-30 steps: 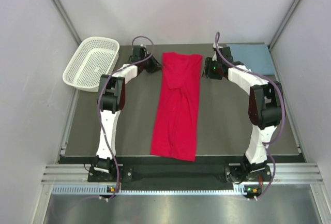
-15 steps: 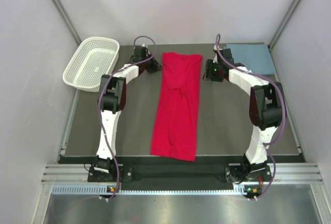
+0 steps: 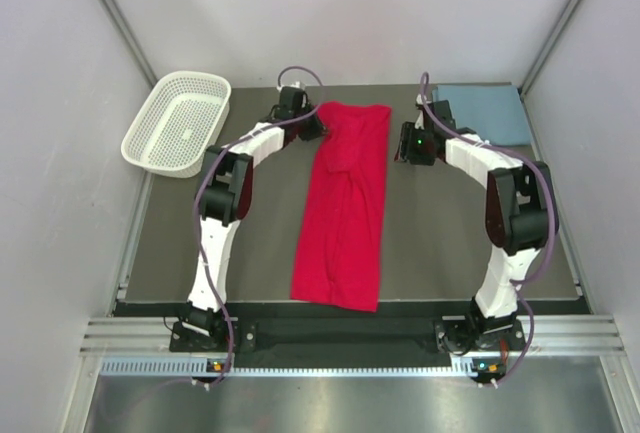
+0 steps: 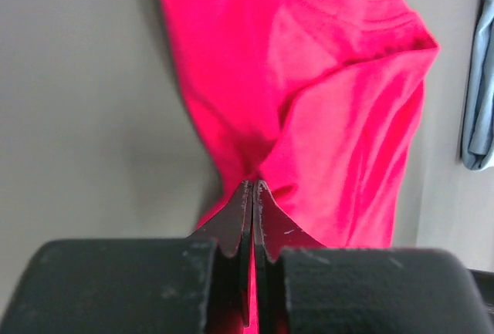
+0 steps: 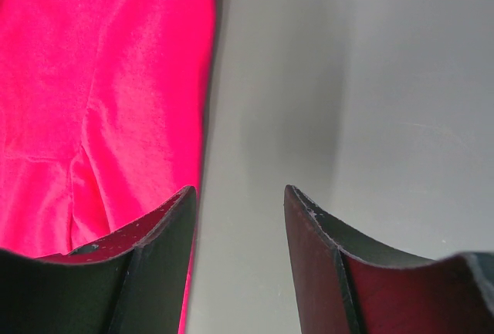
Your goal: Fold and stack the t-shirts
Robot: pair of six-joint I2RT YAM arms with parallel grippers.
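- lying lengthwise down the middle of the dark table (image 3: 250, 243) in the top view, the red shirt (image 3: 343, 208) is folded into a long narrow strip, with one short end toward the far edge and the other near the arm bases.
- the blue-grey shirt (image 3: 490, 113) lies flat at the far right corner of the table, well apart from the red one.
- a white mesh basket (image 3: 180, 123) sits at the far left corner.
- the left gripper (image 3: 318, 125) is at the far left corner of the red shirt, touching the cloth.
- the right gripper (image 3: 405, 143) is just beside the strip's right edge, near its far end.
- in the left wrist view, the two black fingers (image 4: 235, 226) are pressed together with a pinch of red cloth caught at their tips.
- the fabric puckers in toward that point, and folds fan away from it.
- a ribbed hem band shows at the upper right, and a sliver of the blue-grey shirt at the right border.
- in the right wrist view, the jaws are spread, and bare table shows between them.
- the finger on the left of this view overlaps the red shirt's edge, and the other is over bare table.
- i cannot tell whether either finger touches the cloth.
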